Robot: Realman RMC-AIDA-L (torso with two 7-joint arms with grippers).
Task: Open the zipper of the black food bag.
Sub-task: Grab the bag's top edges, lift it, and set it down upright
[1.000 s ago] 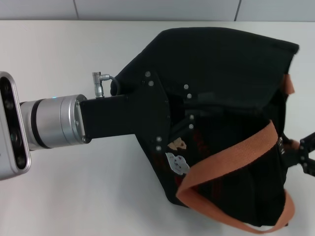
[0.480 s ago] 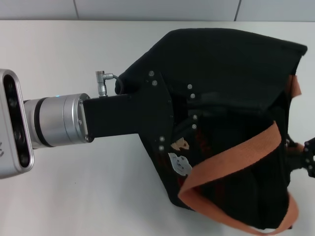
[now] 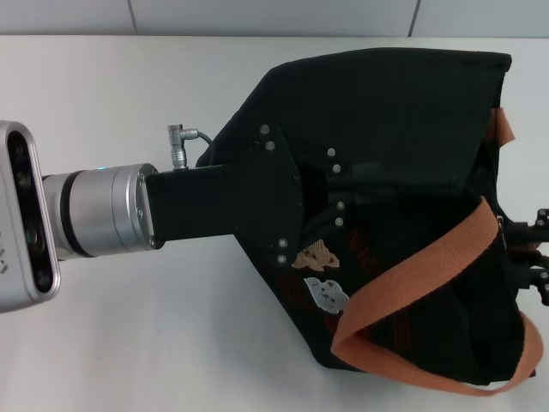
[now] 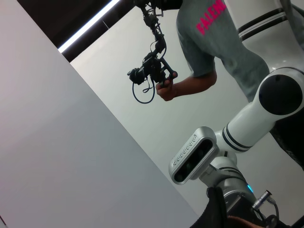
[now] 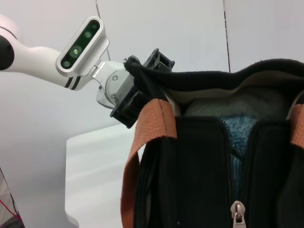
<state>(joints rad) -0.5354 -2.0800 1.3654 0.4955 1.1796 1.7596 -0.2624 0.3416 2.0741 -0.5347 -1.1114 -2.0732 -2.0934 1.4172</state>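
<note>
1. On the white table (image 3: pixel 129 343) before us lies the black food bag (image 3: pixel 386 112), tipped on its side toward our right, its orange-brown handles (image 3: pixel 412 283) looping across the near face beside the cartoon patches (image 3: pixel 319 275)
2. We judge the pull to be paused: in the right wrist view the zipper (image 5: pixel 223 137) stands parted along its upper run, blue lining showing between the two tapes, while the silver pull tab (image 5: pixel 237 210) sits low down, close to the camera
3. Our left hand (image 3: pixel 330 184) reaches in from the left, forearm level above the table, and is pressed against the far end of the bag; the right wrist view shows bag fabric draped over its black housing (image 5: pixel 142 85), so we take it to be clenched on the bag's end, bracing it, though the fingers themselves are hidden
4. Our right hand (image 3: pixel 530 249) sits at the right edge of the head view, hard against the bag's zipper end; it is opening, and whether it still touches the pull tab we cannot tell
5. Next, as we read it, the move calls for drawing the tab further along the tape, away from the left hand, while that hand keeps the bag taut so the fabric does not bunch under the slider
</note>
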